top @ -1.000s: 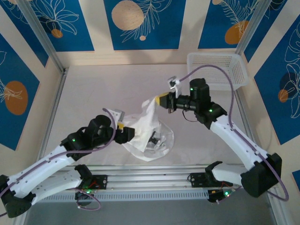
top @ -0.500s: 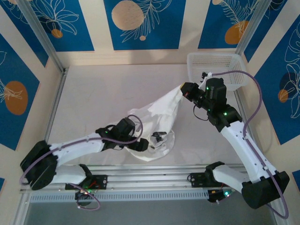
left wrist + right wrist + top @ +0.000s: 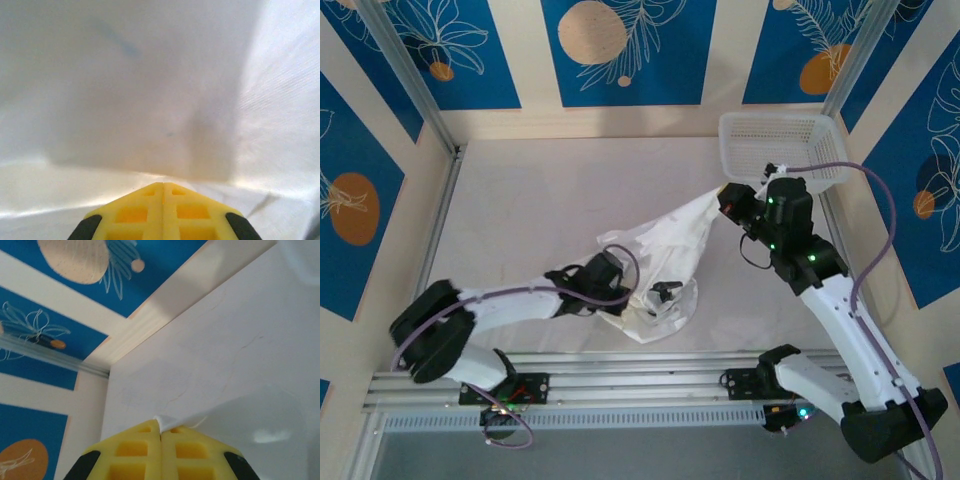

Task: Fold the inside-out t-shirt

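Dragged toward the white plastic mesh basket, the plain white, wrinkled, thin-fabric t-shirt is now pulled into a long slanting sheet. A second ago it sat bunched well short of the basket. The right gripper has moved up beside the basket's near left corner. The left gripper has come down to the cloth's far end and brought its jaws together.

In the right wrist view, the yellow fingers are pressed together on a thin sliver of white fabric that pokes out at their tips, so this gripper is clamped on a raised corner of the t-shirt. The left gripper's yellow fingers also meet, with white cloth all around them; whether any fabric is caught between them cannot be told.

The shirt's lower end lies heaped on the pale table, well away from the basket. A small dark mark sits on that heap.
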### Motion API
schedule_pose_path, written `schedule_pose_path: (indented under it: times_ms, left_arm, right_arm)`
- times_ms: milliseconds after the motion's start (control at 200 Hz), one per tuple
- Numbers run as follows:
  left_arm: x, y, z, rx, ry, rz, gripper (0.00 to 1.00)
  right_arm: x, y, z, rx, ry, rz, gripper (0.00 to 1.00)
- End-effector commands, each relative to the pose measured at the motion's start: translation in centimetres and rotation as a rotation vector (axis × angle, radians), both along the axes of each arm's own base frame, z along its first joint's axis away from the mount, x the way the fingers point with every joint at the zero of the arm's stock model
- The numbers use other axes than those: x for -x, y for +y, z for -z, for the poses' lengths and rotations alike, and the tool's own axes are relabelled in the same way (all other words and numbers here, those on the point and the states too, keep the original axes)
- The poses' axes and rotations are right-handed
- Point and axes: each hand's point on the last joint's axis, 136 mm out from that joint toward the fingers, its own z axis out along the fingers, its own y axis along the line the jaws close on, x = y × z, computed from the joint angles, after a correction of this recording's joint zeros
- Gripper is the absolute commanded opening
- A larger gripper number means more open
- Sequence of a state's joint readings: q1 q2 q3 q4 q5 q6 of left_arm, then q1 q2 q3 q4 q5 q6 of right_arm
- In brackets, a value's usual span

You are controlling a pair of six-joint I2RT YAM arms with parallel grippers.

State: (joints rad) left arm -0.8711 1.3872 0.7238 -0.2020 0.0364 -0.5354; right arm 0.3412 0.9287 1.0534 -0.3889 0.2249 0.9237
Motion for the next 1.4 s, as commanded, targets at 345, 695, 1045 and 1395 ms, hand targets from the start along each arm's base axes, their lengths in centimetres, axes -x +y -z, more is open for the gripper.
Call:
schedule_pose_path:
  times_ms: [345, 695, 1045, 1395]
  left_arm:
    - [-2.4, 9.3, -15.4, 0.144, -0.188, -0.133, 0.05]
    - [4.4, -2.0, -5.3, 0.312, 0.196, -0.065, 0.65]
    - [2.2, -7.1, 0.3, -0.039, 0.237, -0.198, 0.66]
    - [0.7, -3.9, 6.0, -0.308, 0.214, -0.319, 0.42]
  right_arm:
    - [3.9, -8.3, -7.5, -0.015, -0.147, 0.338, 0.00]
    - [2.2, -5.4, -3.4, -0.014, -0.046, 0.225, 0.00]
    - [3.2, -5.6, -3.7, 0.039, -0.064, 0.230, 0.00]
    - [5.0, -7.1, -4.5, 0.079, -0.104, 0.271, 0.00]
